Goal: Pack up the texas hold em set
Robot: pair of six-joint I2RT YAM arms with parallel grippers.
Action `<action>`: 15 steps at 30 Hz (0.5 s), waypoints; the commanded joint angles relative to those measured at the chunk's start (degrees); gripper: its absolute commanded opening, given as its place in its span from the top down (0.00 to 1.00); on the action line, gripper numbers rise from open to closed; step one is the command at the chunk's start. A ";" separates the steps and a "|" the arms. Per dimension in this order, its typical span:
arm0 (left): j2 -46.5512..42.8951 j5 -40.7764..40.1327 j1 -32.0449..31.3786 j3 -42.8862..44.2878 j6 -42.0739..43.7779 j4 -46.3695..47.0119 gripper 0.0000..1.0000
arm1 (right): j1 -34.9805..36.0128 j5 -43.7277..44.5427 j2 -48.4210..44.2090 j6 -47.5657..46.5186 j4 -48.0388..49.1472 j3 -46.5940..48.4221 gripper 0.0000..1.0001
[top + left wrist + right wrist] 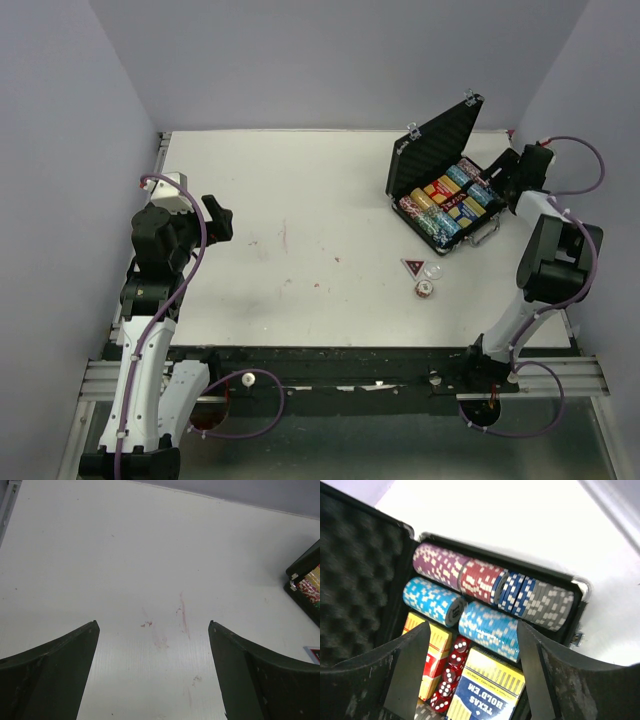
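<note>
Right pincer (472,630) over chip rows (485,580), foam lid (355,570) beside

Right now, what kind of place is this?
Probably a robot lab test cell: a white table boxed in by plain grey walls, a left arm and right arm bolted to a metal rail at its near edge, and an open poker case.

chip rows (485,587) in case (436,146), marker (412,266) before it
</note>
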 commanded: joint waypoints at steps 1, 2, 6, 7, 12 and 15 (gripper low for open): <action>-0.52 -0.02 0.27 -0.24 -0.10 0.84 0.01 | -0.39 8.99 -7.13 -1.41 0.36 -1.74 0.21; -0.52 -0.02 0.27 -0.24 -0.10 0.92 0.01 | -0.39 9.09 -7.57 -1.32 0.27 -2.18 0.21; -0.61 -0.02 0.27 -0.24 -0.18 0.84 0.01 | -0.39 5.85 -6.26 -0.44 -2.19 -1.84 0.20; -0.70 -0.02 0.27 -0.24 -0.18 0.92 0.01 | -0.39 5.14 -5.39 -0.44 -2.63 -1.58 0.20; -0.96 -0.02 0.27 -0.24 -0.18 0.84 0.01 | -0.39 4.25 -2.13 -0.44 -5.53 -0.34 0.19; -1.05 -0.19 0.36 -0.24 -0.18 0.92 0.01 | -0.47 1.97 -0.99 -0.35 -5.71 0.01 0.19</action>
